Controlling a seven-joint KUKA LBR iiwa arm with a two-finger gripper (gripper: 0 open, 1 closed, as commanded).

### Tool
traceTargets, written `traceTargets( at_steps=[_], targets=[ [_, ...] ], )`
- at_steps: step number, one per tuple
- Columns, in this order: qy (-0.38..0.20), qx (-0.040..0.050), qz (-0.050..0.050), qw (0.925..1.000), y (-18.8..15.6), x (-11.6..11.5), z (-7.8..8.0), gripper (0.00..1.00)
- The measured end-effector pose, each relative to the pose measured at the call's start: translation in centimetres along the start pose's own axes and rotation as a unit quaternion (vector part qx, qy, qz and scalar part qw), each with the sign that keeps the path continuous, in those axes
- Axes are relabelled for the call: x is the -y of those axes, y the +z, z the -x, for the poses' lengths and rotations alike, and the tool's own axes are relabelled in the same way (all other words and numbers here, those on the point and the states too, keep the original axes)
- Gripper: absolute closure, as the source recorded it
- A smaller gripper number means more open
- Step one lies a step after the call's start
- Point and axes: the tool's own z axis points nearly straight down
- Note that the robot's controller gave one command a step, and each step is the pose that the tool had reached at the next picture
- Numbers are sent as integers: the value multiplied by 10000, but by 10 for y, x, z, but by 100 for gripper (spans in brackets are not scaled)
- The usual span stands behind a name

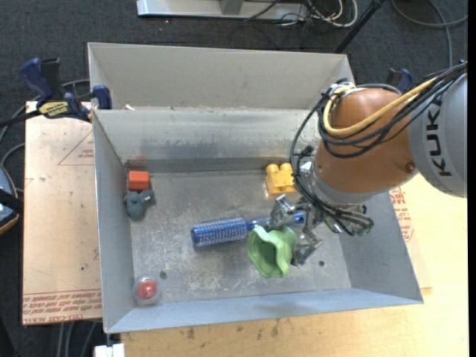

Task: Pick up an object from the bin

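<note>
My gripper point(291, 236) is low in the bin's right half, under the orange wrist cover. Its fingers point(305, 250) stand on either side of a floppy green cup-like thing point(268, 250), which lies on the bin floor and reaches out to the left of the fingers. A blue ribbed cylinder point(219, 231) lies just to the left, its right end close to the green thing. A yellow toy block point(280, 178) sits behind the gripper near the back wall.
At the left wall rests an orange block point(138, 179) just behind a grey lump point(138, 203). A small clear ball with a red core point(146, 290) lies in the front left corner. The arm comes in from the right.
</note>
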Motion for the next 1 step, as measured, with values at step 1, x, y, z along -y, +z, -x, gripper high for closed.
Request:
traceTargets(
  at_steps=[1],
  targets=[
    [207, 11, -4, 9998, -64, -7, 10, 100]
  ],
)
